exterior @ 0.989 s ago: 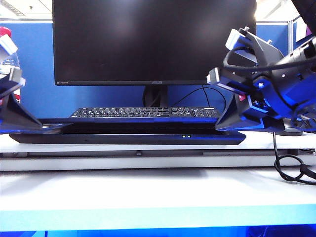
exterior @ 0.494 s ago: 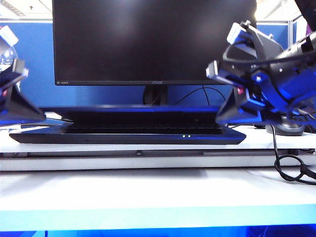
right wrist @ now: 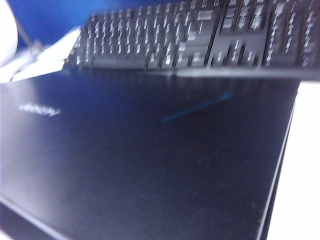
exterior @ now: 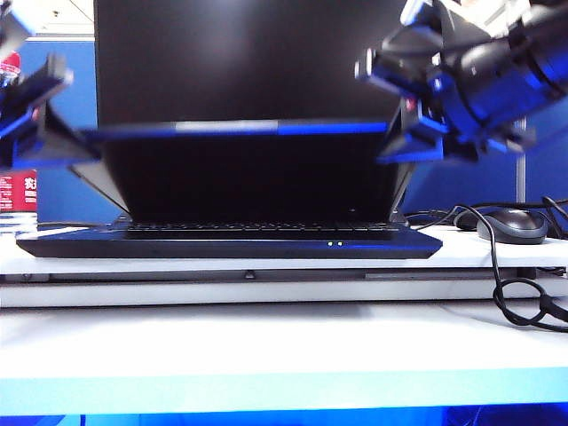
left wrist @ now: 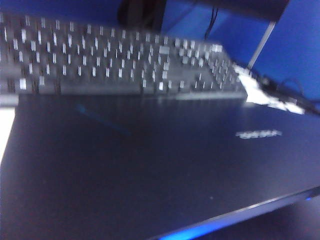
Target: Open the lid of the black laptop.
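Behind the laptop, a large dark monitor (exterior: 266, 53), its lower edge screened by the raised lid. Beyond the lid in both wrist views, a separate black keyboard (left wrist: 115, 60), blurred. At the right on the white worktop (exterior: 266, 337), a mouse (exterior: 512, 226) with a black cable (exterior: 524, 297) looping over the worktop's edge. At the far left, a red item (exterior: 16, 191), too cut off to identify.

Centred on the worktop, the black laptop (exterior: 231, 244), base flat, two tiny green lights on its front edge. Partly open lid (exterior: 248, 169), front edge lifted well clear of the base, dark inner face toward the exterior camera, a thin strip of keys visible under it. Smooth dark outer face with a small pale logo in the wrist views.

Left tool (exterior: 40, 133) at the lid's left corner, right tool (exterior: 417, 142) at the right corner, both touching the raised edge. No grip on the lid, mere support from below; whether the fingers are shut, cannot tell, fingers blurred.
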`<action>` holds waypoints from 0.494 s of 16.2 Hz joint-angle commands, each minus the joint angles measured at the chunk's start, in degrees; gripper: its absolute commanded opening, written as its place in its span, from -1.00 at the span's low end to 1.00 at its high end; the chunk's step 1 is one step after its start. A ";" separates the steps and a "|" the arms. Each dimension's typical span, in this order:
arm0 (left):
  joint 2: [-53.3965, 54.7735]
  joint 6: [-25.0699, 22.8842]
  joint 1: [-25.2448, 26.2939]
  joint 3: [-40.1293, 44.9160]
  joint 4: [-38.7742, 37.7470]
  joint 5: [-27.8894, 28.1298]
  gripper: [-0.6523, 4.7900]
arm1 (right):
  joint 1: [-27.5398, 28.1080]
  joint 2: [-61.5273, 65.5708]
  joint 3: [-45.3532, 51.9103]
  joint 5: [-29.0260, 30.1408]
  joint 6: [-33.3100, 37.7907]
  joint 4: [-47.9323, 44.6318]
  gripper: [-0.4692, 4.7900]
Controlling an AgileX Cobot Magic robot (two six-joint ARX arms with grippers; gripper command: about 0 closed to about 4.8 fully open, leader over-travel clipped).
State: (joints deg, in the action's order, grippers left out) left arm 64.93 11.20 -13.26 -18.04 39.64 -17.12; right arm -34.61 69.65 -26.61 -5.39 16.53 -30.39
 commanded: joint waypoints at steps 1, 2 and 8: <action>-0.31 -0.74 0.20 -2.97 1.18 0.39 -0.67 | 0.61 -0.37 -3.17 -0.46 -1.84 -2.51 -0.83; -0.28 -0.96 0.20 -4.09 0.52 0.39 -0.67 | 0.68 -0.37 -3.80 -0.48 -1.90 -2.34 -0.83; -0.28 -4.33 0.22 -10.88 -4.00 0.50 -0.67 | 1.84 -0.37 -7.72 -0.48 -2.03 -1.51 -0.83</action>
State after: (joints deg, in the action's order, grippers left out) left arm 65.04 7.46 -13.06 -27.79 31.86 -17.10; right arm -32.88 69.76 -33.04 -5.32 14.94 -28.14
